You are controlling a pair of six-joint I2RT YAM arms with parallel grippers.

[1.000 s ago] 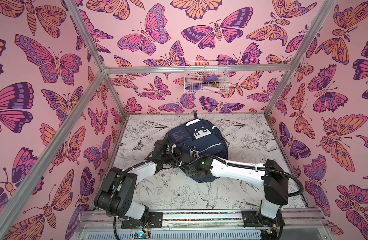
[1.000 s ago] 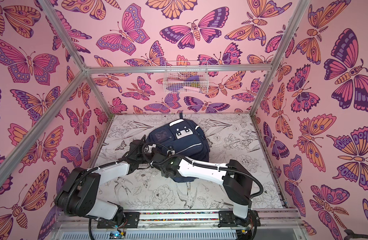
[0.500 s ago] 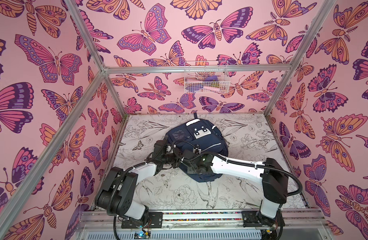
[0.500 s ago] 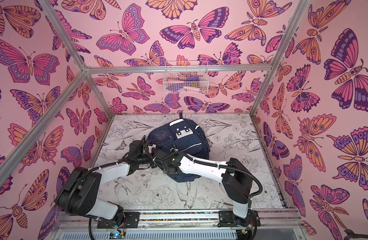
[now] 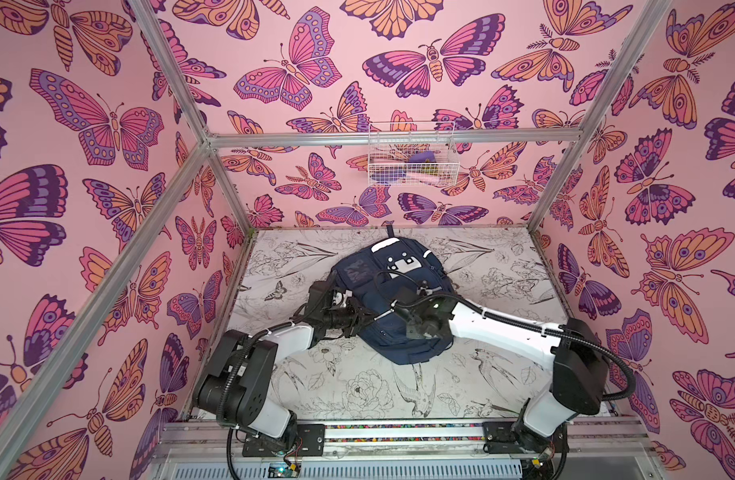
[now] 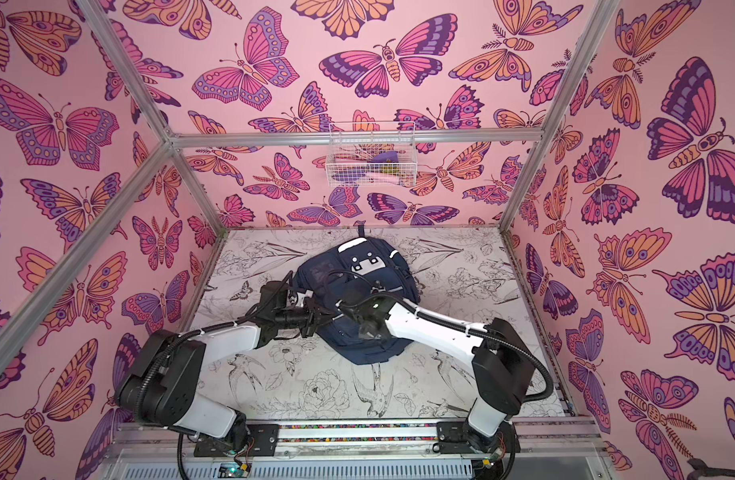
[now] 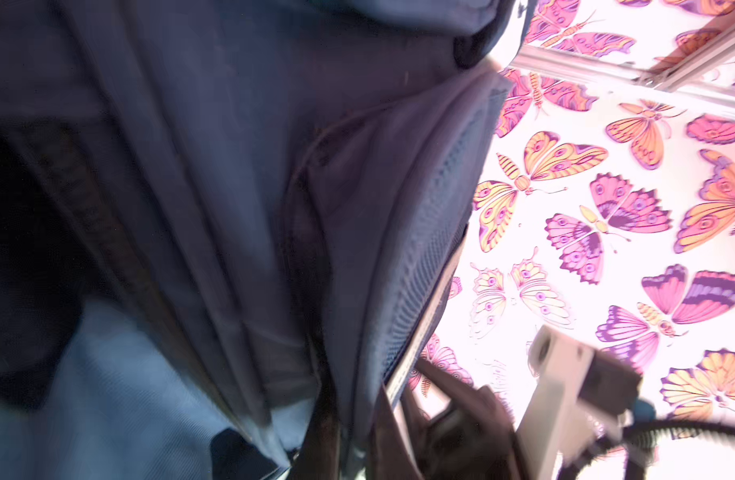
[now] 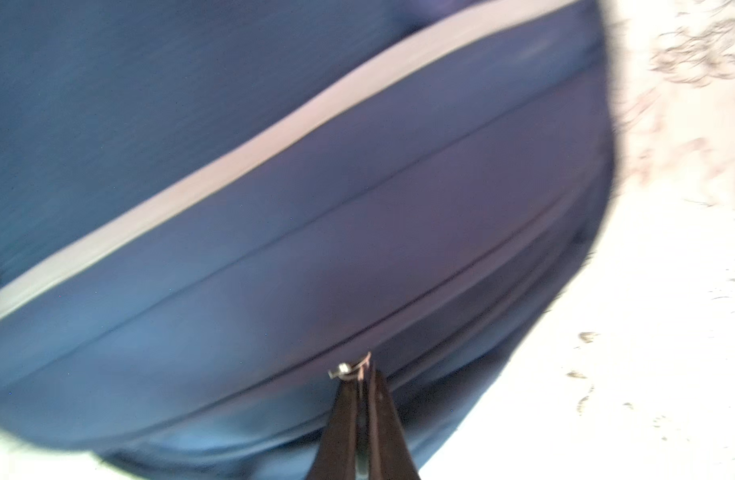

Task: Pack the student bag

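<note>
A large navy blue fabric backpack with a white patch of black squares is seen lying front-up near the middle of a white table printed with line-drawn flowers and birds. Its top loop is turned towards the back wall. Both arms are stretched over its nearer half.

The right gripper is reached across from the right. Its dark jaws are pressed together, and a small metal zip pull is pinched at their very tips. The pull sits on a zip seam that runs below a pale grey reflective stripe on the backpack. In a top view the right gripper is placed over the bag's right-hand part.

The left gripper is set against the backpack's left edge, close to the right gripper. Its jaws are closed. In the left wrist view much of the frame is filled by blurred folds of the backpack, so it cannot be told for certain whether fabric is caught between them, though it may be.

A white wire basket is hung on the butterfly-patterned back wall, well apart from the bag.
</note>
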